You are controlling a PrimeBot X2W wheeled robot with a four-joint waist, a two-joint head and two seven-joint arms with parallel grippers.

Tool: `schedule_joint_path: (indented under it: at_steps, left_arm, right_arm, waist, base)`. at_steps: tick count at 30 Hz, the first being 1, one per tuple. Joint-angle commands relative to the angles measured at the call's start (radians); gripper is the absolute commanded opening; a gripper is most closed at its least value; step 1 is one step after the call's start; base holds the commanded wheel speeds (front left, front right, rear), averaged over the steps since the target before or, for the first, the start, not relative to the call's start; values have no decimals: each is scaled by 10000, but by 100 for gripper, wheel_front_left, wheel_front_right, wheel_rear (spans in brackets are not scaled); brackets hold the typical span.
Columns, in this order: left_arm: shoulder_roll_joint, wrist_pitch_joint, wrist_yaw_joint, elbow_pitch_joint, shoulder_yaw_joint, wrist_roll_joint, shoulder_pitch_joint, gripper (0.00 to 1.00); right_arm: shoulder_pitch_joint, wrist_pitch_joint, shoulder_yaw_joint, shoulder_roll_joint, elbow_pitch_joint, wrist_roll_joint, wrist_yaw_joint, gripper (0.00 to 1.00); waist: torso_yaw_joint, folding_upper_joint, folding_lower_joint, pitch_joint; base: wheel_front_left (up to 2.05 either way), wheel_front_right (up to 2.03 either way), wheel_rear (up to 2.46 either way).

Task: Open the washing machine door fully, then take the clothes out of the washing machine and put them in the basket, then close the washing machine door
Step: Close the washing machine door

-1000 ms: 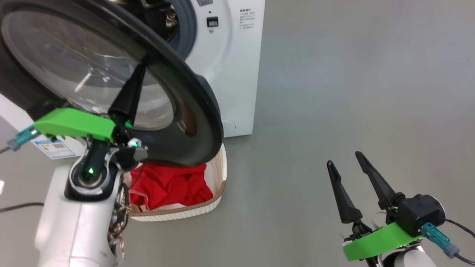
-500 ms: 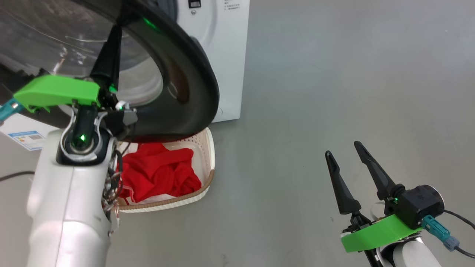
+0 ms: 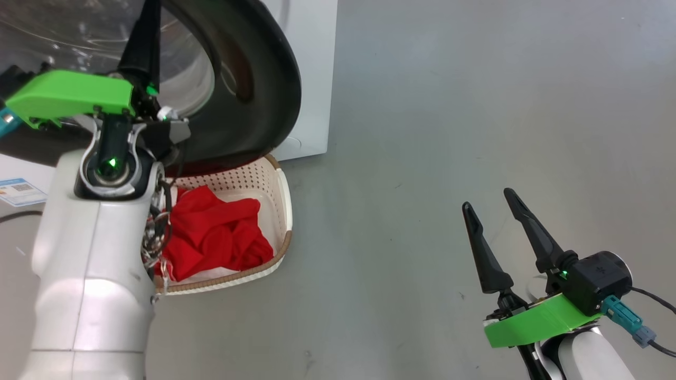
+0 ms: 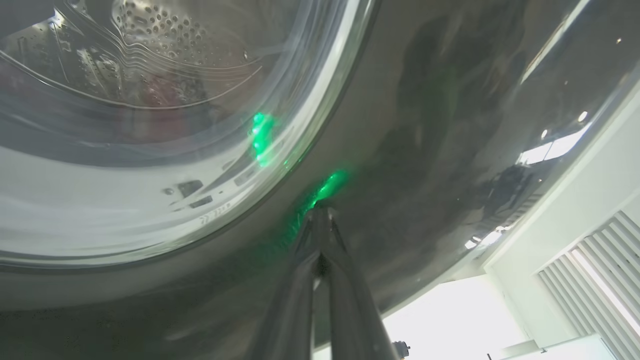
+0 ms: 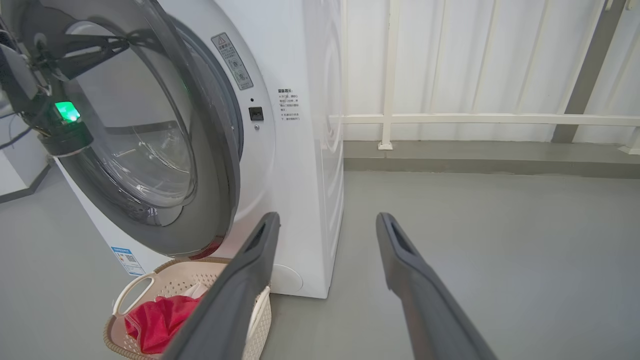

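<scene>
**Door swings in with the left gripper on its rim**

The left gripper (image 4: 320,214) is clenched with nothing between its fingers, its joined tips set against the glossy black rim of the washing machine door (image 3: 264,89), just beside the glass window. The right gripper (image 3: 488,200) hangs well apart over the grey floor (image 3: 449,105), jaws spread wide and empty, as they were a second ago.

The whole head picture has shifted since then (the camera moved, so the slide of machine and basket to the left is not theirs). Two things do differ. Less of the white front of the washing machine (image 3: 311,79) now shows past the door's edge. More of the basket (image 3: 285,211) shows from under the door, its perforated back wall included.

The clothes (image 3: 216,232) lie bunched in the basket, red with a little white at the near edge. The basket stands on the floor right before the machine, below the half-open door.
</scene>
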Motion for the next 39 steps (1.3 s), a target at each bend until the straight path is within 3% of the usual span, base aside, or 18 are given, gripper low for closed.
schedule_joint_path:
  at_steps: [1,12,21,22,23,24,32,39]
  left_arm:
    - [255,-90,-204,-150,108,132,-540,0]
    - [255,-154,-298,309,18,121,-1017,0]
    - [254,40,-310,391,-94,-29,-518,0]
    - [255,53,-310,394,-79,-51,-410,5]
    - [259,43,-310,408,-86,-33,-300,57]
    - [262,61,-310,395,-105,-19,-191,100]
    - [455,-16,-306,-536,-505,539,1089,100]
    - [917,-897,-310,-2309,-1235,1999,2748,100]
  right_arm:
    - [-248,-127,302,-70,-201,68,62,100]
    - [-357,-133,418,-70,-145,102,62,100]
    - [-246,-134,320,-70,-41,162,62,100]
    - [-224,-134,299,-70,-32,174,62,100]
    - [-196,-134,276,-70,-20,183,62,100]
    - [-166,-135,255,-70,-7,192,62,100]
    - [63,-135,87,-70,68,279,62,100]
    - [195,-135,62,-70,110,259,62,100]
  waist:
    - [-58,-1,0,108]
    - [-210,-1,0,155]
    - [-14,-1,0,-282]
    - [31,-1,0,-357]
    - [81,-1,0,-432]
    - [130,-1,0,-506]
    - [610,-1,0,-1091]
    - [976,-1,0,-1507]
  base:
    - [0,0,0]
    - [0,0,0]
    - [0,0,0]
    - [0,0,0]
    - [0,0,0]
    - [0,0,0]
    - [0,0,0]
    - [0,0,0]
